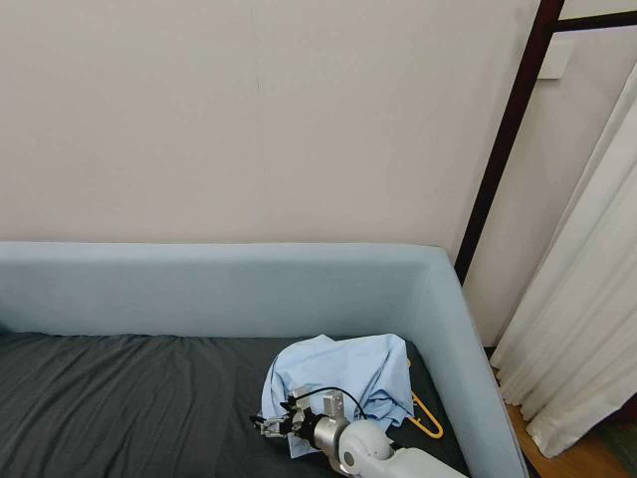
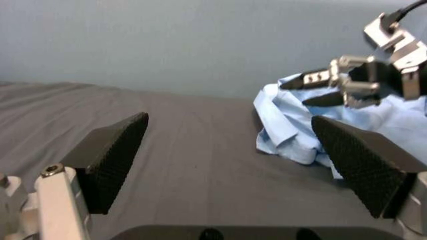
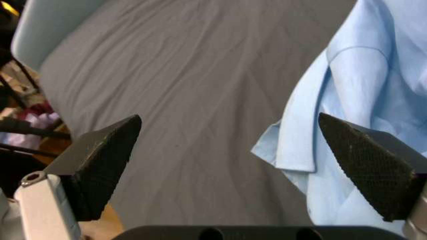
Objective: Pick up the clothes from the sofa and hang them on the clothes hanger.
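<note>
A crumpled light blue shirt [image 1: 338, 376] lies at the right end of the sofa seat [image 1: 119, 398], with an orange hanger [image 1: 428, 415] poking out beside it. My right gripper [image 1: 263, 425] hovers at the shirt's left front edge, open, nothing between its fingers. In the right wrist view the right gripper [image 3: 230, 119] spans the shirt [image 3: 363, 85] hem and the dark grey seat [image 3: 187, 85]. My left gripper [image 2: 230, 120] is open low over the seat, facing the shirt [image 2: 287, 122] and the right gripper [image 2: 313, 90] beyond.
The sofa has a pale blue backrest [image 1: 219, 284] and right armrest [image 1: 468, 368]. A dark wooden clothes rack post [image 1: 503, 139] stands against the wall behind the armrest. White curtains [image 1: 587, 319] hang at the far right.
</note>
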Robot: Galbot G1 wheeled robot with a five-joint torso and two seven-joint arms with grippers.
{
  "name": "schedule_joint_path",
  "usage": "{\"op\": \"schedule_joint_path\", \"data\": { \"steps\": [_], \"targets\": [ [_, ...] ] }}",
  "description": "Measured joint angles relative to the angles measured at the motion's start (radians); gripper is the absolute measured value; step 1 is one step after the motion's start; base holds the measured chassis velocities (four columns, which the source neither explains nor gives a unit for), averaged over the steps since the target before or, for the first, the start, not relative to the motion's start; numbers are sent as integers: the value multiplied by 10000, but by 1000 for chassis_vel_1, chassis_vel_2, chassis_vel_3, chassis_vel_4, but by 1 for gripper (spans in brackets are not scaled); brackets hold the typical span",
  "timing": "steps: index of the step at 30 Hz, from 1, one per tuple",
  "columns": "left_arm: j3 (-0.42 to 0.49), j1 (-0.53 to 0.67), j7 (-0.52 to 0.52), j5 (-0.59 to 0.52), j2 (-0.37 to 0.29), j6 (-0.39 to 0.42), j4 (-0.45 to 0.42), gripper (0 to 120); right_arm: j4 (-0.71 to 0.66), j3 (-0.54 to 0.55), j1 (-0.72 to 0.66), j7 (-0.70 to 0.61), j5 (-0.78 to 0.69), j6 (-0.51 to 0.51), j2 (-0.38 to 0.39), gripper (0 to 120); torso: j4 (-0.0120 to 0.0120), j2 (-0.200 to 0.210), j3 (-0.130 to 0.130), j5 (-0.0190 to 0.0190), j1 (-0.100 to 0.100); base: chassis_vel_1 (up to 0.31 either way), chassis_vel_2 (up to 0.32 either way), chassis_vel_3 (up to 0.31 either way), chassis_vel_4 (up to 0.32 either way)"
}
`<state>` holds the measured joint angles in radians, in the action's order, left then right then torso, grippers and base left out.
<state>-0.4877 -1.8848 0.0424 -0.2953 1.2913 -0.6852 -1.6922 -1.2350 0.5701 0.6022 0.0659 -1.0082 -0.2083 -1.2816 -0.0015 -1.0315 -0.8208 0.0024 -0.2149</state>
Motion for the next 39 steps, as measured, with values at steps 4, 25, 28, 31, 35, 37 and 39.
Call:
{"op": "schedule_joint_path", "data": {
  "steps": [4, 25, 28, 31, 35, 37, 39],
  "targets": [
    [58, 68, 1, -7, 12, 13, -2, 97, 268, -23, 22, -68, 150, -76, -159, 100, 0, 0, 0, 0, 0, 0, 0, 0, 0],
    [72, 136, 54, -78, 51, -26, 70, 97, 1676, -407, 177, -295, 858, -90, -1214, 100, 0, 0, 0, 1, 0, 0, 0, 0, 0],
    [73, 182, 63, -112, 43, -51, 126, 97, 1848, -401, 177, -319, 955, -95, -1301, 100, -1, 0, 0, 1, 0, 0, 0, 0, 0],
    [74, 194, 64, -135, 38, -67, 145, 97, 2004, -444, 178, -334, 1001, -95, -1399, 100, 0, 0, 0, 2, 0, 0, 0, 0, 0],
    [77, 260, 69, -216, 29, -68, 202, 97, 2282, -506, 176, -318, 1026, -89, -1563, 75, 0, 0, 0, 1, 0, 0, 0, 0, 0],
    [85, 279, 69, -220, 42, -68, 202, 97, 2419, -528, 156, -300, 1077, -73, -1634, 69, 0, -1, 0, 2, 0, 0, 0, 0, 0],
    [86, 297, 69, -220, 52, -68, 212, 97, 2511, -536, 147, -289, 1106, -51, -1658, 58, 0, 0, 0, 1, 0, 0, 0, 0, 0]
  ]
}}
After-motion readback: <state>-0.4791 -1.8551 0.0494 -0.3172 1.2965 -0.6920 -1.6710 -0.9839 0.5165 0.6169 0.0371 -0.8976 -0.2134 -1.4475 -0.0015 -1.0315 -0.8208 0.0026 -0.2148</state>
